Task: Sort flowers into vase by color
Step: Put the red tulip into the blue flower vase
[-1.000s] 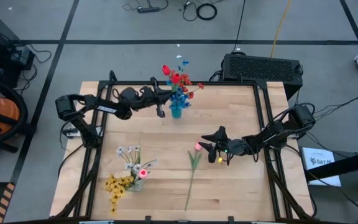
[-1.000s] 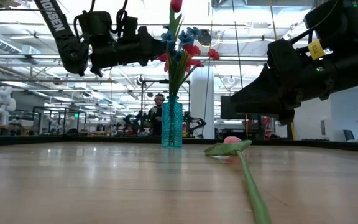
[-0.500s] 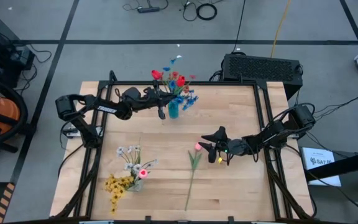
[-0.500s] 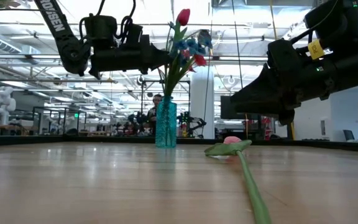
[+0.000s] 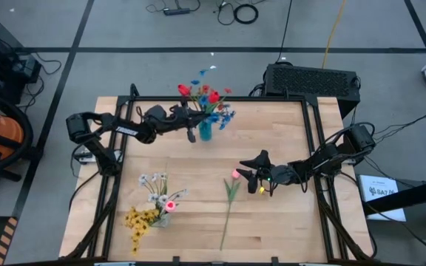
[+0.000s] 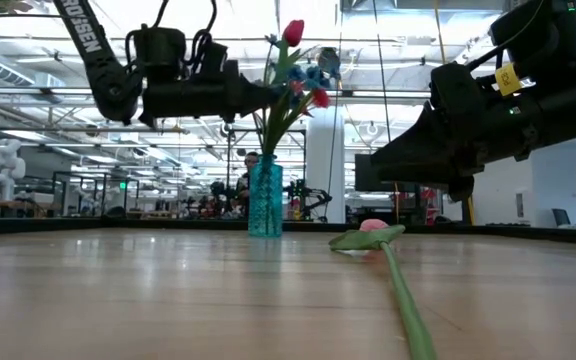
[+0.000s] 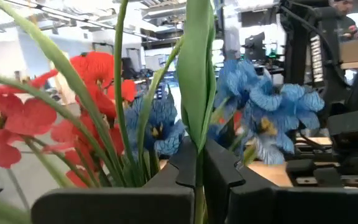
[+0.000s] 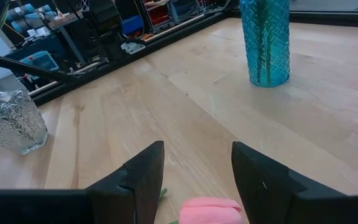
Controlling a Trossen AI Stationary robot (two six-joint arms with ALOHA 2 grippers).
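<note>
light wooden bench (image 5: 287, 214) | teal textured glass vase (image 5: 205, 131) at far edge holds red and blue flowers (image 5: 207, 100) | left pincer (image 5: 191, 135) clamped on a stem above vase | right pincer (image 5: 251, 179) parted over pink tulip (image 5: 236, 174)

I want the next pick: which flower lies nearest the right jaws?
The pink tulip, lying alone mid-table, head just before the right gripper. The others stand in the blue vase or clear vase.

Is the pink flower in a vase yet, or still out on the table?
Out. The pink flower lies flat on the table, stem stretched out, just ahead of the open right claw.
</note>
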